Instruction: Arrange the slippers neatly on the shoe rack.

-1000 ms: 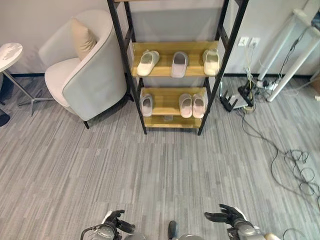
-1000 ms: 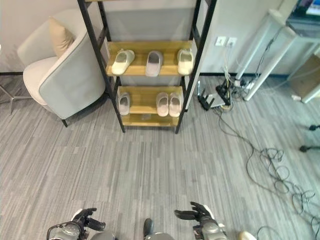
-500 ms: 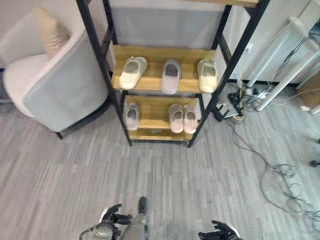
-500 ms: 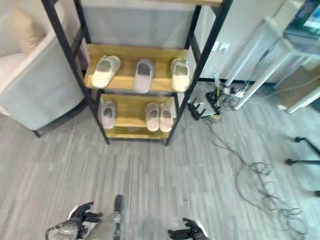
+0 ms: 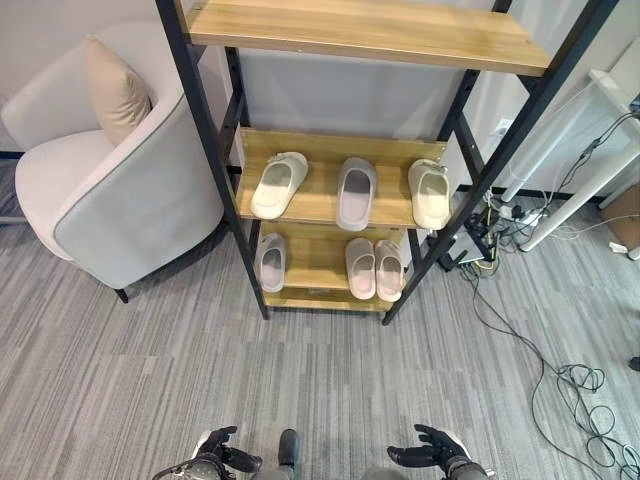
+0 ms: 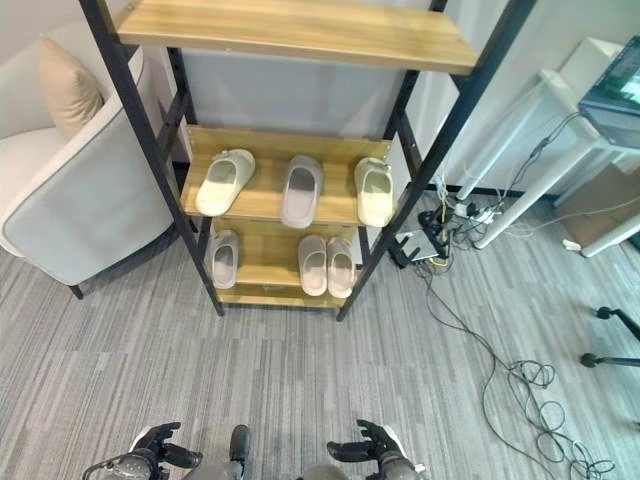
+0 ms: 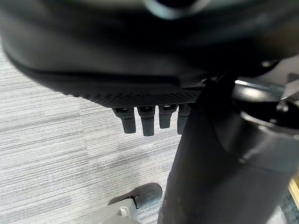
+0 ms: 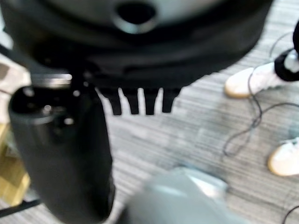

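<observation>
Room: grey striped carpet point(image 5: 150, 370), pale wall behind; white armchair point(image 5: 120, 200) w/ tan cushion point(image 5: 115, 90) just beside rack on robot's left; cables point(image 5: 580, 390) trailing on floor to right.
Rack: black-framed shoe rack point(image 5: 345, 160), wooden shelves; top shelf point(image 5: 360, 30) bare.
Mid shelf: cream slipper point(image 5: 278, 184) at left end, skewed outward; grey slipper point(image 5: 355, 193) at centre, roughly straight; cream slipper point(image 5: 430, 194) at right end. Cream two look like a pair but split by grey one, so not tidy yet.
Low shelf: lone grey slipper point(image 5: 270, 262) at left, well apart from pinkish pair point(image 5: 374, 268) sitting side by side, touching or nearly so.
Left hand point(image 5: 222, 456): low at bottom edge, nothing held; fingers point(image 7: 142, 119) seem loosely extended in wrist view.
Right hand point(image 5: 432, 454): low at bottom edge, splayed wide, nothing held; a person's white shoes point(image 8: 247, 81) show past it.
Why so: both hands well short of rack, prob. standing off to size up shelves before any reach.
Stage: likely approach; sorting not begun.
Next, prob.: close in, pair cream two, match greys.
</observation>
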